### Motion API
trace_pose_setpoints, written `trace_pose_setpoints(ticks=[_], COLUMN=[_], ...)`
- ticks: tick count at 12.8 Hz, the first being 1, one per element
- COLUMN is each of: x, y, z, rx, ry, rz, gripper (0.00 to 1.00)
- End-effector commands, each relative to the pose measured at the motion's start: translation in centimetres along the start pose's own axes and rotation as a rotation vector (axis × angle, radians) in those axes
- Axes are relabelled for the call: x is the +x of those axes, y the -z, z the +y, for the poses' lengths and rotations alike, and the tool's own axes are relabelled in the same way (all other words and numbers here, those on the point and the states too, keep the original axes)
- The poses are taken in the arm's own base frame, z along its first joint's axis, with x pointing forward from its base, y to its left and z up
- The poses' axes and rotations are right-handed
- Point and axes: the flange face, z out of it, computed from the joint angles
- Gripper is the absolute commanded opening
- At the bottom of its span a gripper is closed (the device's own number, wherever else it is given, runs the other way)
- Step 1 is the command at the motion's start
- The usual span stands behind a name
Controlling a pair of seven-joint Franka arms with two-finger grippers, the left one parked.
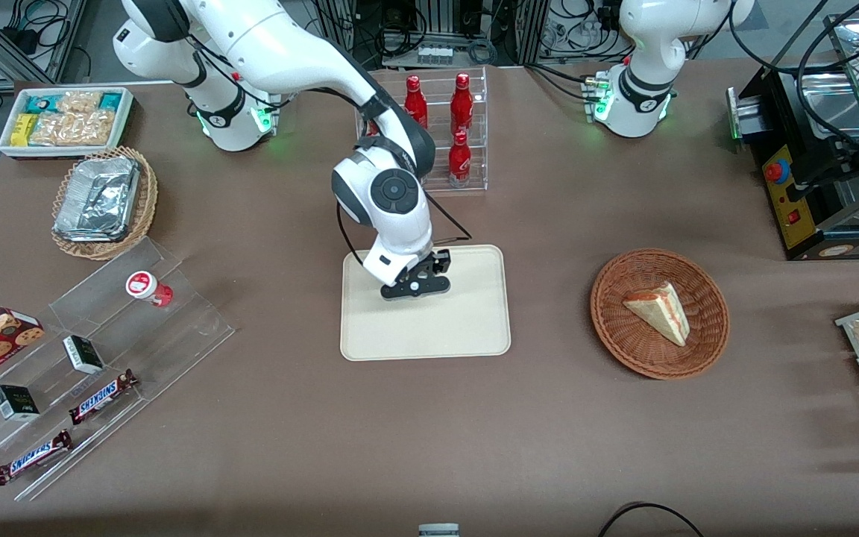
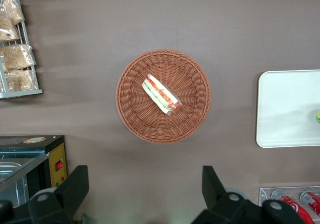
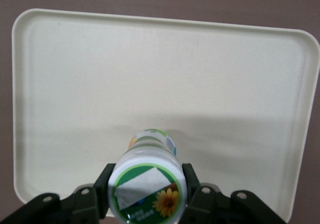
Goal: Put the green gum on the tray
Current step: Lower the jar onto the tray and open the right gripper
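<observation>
I am looking down on the brown table (image 1: 429,418), with the cream tray (image 1: 467,328) lying flat near its middle. From the tray, the round wicker basket (image 1: 705,350) holding a sandwich wedge (image 1: 659,312) is sitting at about 3 o'clock, toward the parked arm's end. The clear rack of red bottles (image 1: 459,127) is standing at about 12 o'clock from the tray, farther from the front camera. At about 9 o'clock, toward the working arm's end, the stepped acrylic shelf (image 1: 191,321) is carrying a red-and-white bottle (image 1: 148,287), small dark boxes and chocolate bars, and the foil tray (image 1: 98,198) is resting in its own wicker basket farther from the front camera than the shelf.

I am seeing the gripper (image 1: 416,285) poised over the tray's 11 o'clock part, its arm reaching in from farther away. In the right wrist view the gripper (image 3: 148,196) is clamping the green gum (image 3: 148,184) between its two fingers (image 3: 102,186), one pressing on each side of the bottle just under the lid. The gum is standing upright, its white lid with the green rim and yellow flower facing the camera, over the tray's (image 3: 165,73) cream surface. I cannot tell whether its base is touching the tray.
</observation>
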Motion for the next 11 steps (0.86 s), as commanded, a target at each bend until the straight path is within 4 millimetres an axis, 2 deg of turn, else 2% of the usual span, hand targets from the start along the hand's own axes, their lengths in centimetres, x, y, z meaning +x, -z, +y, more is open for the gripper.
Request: trace_pose_setpoints(ticks=[1,7,8,9,10,11], x=[-0.3,-1.3,-1.3,-1.3,-1.3,-1.3], y=[-1.6,-4.1,-4.3,-4.5,-4.6,-4.6], z=[-1.8,-2.6,-2.5,-2.4,-2.2,-2.2], rx=[0.001,-0.01,-0.01,-0.013,-0.014,-0.014], ry=[-0.009,-0.005,-0.006,-0.008,-0.014,-0.013], rz=[0.019,0.01,0.011,0.007,0.004,0.005], gripper=[0.0,0.0,0.09,0.36,0.56,0.68])
